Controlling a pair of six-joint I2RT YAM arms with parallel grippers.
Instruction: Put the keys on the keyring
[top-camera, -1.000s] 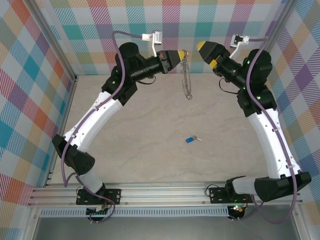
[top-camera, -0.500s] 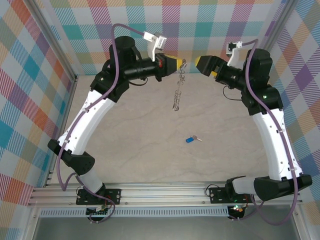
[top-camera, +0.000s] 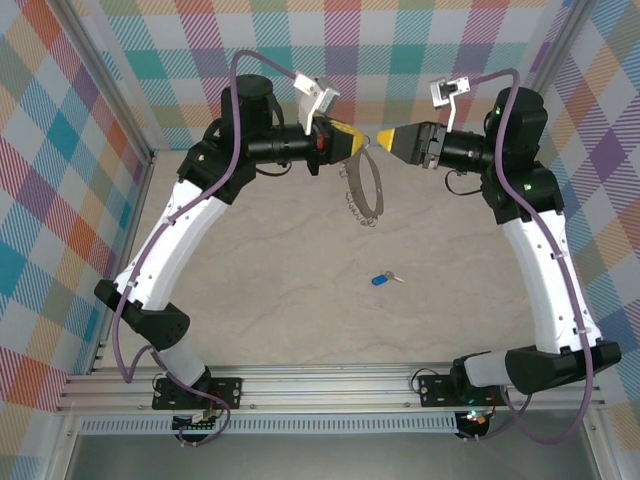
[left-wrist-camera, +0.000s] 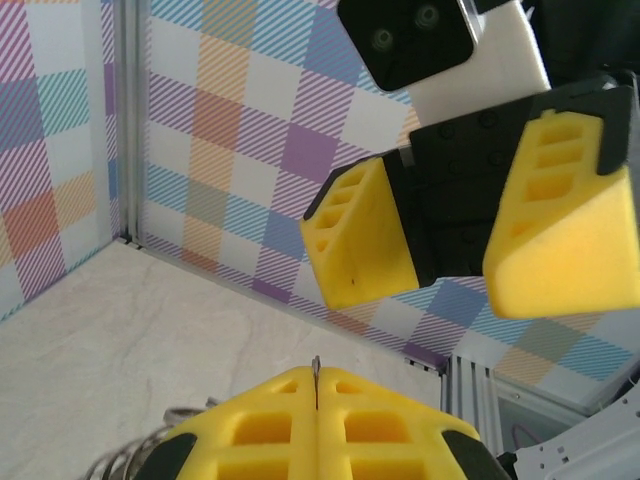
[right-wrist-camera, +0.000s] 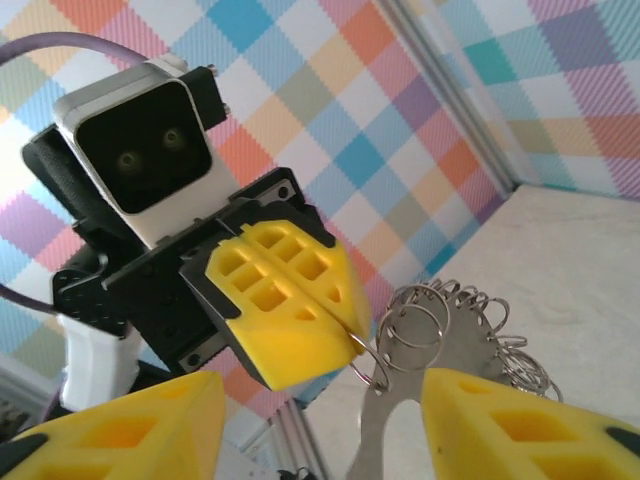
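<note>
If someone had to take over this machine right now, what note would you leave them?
Left gripper: shut on the top of the keyring, which hangs above the table.
Right gripper: open, facing the left one, its fingertips still short of the ring.
Key: lying on the table, nearer the arm bases, untouched.
Done: ring lifted.
Left to do: pick up the key and thread it on.

We note a beige marbled surface. Pastel plaid walls close it in at left, back and right. Silver metal posts stand at the back corners, and a slotted aluminium rail runs along the near edge.
</note>
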